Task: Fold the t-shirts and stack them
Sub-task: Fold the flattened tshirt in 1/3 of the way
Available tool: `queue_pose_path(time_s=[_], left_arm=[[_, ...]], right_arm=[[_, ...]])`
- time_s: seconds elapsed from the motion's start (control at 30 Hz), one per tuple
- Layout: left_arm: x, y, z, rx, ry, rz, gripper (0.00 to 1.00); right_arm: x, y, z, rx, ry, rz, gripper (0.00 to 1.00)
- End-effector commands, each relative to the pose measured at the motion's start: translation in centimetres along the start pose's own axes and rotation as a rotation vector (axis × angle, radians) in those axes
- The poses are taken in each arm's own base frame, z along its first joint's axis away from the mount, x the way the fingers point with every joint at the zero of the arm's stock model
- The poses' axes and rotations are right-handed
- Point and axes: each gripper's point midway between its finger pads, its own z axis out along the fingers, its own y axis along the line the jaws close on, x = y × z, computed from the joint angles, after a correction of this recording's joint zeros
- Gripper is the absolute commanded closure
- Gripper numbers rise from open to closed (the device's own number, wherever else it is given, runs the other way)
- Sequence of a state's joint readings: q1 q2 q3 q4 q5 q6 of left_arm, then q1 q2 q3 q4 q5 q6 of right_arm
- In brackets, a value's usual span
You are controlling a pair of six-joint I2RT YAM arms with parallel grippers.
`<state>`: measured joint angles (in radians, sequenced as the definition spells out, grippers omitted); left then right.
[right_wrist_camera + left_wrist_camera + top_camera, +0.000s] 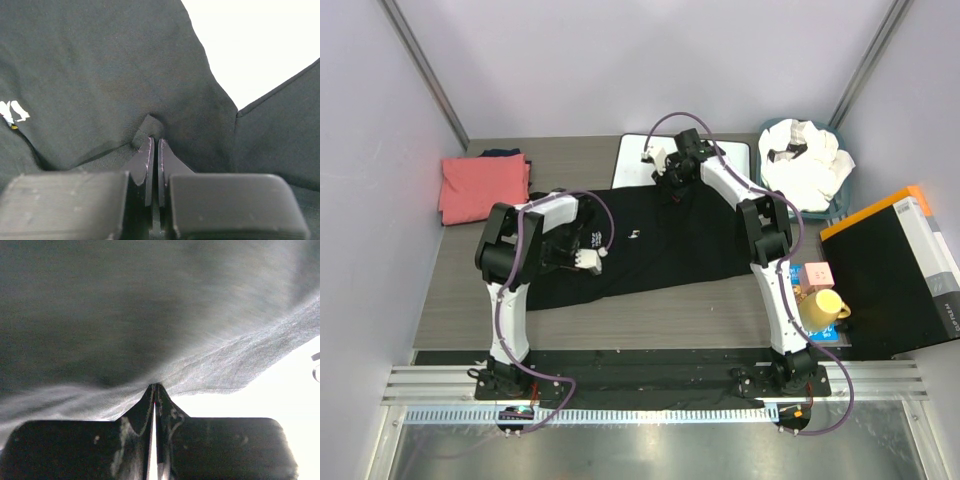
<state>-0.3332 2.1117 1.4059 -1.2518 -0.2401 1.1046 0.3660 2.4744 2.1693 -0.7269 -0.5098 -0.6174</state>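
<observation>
Near right of bench (460, 300): one glossy yellow mug (827, 305).
Mid bench: one black t-shirt (660, 240), soft knit, spread out, roughly rectangular.
Left end effector (155, 388): closed, pinching the shirt's left part.
Right end effector (154, 142): closed, pinching its far edge.
Far left: one coral t-shirt (483, 187), folded square.
Far right: white t-shirts (805, 160), crumpled heap, number unclear.
</observation>
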Motion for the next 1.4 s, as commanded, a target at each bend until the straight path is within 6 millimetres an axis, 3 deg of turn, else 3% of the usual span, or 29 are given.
queue_pose_path(time_s=[0.0, 0.3, 0.57, 0.83, 0.93, 0.97, 1.03, 1.17, 1.2, 1.23, 1.3, 1.33, 1.37], left_arm=[[0.1, -0.9, 1.3, 0.009, -0.022, -0.017, 1.00], [0.8, -2.1, 2.5, 0.067, 0.016, -0.033, 1.00], [0.5, -1.1, 1.7, 0.056, 0.011, -0.046, 1.00], [0.3, -0.7, 1.1, 0.053, 0.011, -0.040, 1.00], [0.4, -0.6, 0.9, 0.052, 0.013, -0.036, 1.00], [0.5, -0.6, 0.9, 0.054, 0.015, -0.035, 1.00], [0.6, -0.6, 0.7, 0.050, 0.018, -0.033, 1.00], [0.7, -0.4, -0.3, 0.025, -0.001, -0.043, 1.00], [0.6, -0.4, -0.7, 0.020, -0.016, -0.046, 1.00], [0.6, -0.4, -1.1, 0.018, -0.025, -0.050, 1.00], [0.6, -0.1, -2.3, -0.013, -0.056, -0.063, 1.00], [0.6, -0.1, -2.6, -0.015, -0.063, -0.064, 1.00], [0.7, 0.2, -2.9, -0.029, -0.068, -0.067, 1.00]], right_arm=[[-3.6, -0.6, -1.5, 0.040, -0.078, -0.041, 0.99], [-6.3, -1.1, -2.8, 0.072, -0.154, -0.062, 0.99], [-8.3, -0.5, -3.1, 0.052, -0.221, -0.082, 0.99], [-8.9, 0.3, -2.4, 0.039, -0.233, -0.103, 0.98], [-8.9, 0.3, -2.1, 0.053, -0.223, -0.114, 0.82], [-8.9, 0.2, -2.2, 0.060, -0.222, -0.116, 0.68], [-9.1, -0.4, -2.6, 0.103, -0.214, -0.114, 0.55], [-9.9, -2.6, -5.8, 0.237, -0.227, -0.110, 0.46], [-10.8, -3.7, -8.8, 0.306, -0.256, -0.104, 0.45], [-11.3, -4.2, -10.2, 0.336, -0.281, -0.105, 0.43], [-10.1, -4.7, -11.9, 0.369, -0.264, -0.093, 0.39], [-9.7, -5.1, -14.2, 0.399, -0.254, -0.118, 0.37], [-7.8, -5.0, -14.3, 0.392, -0.210, -0.119, 0.38]])
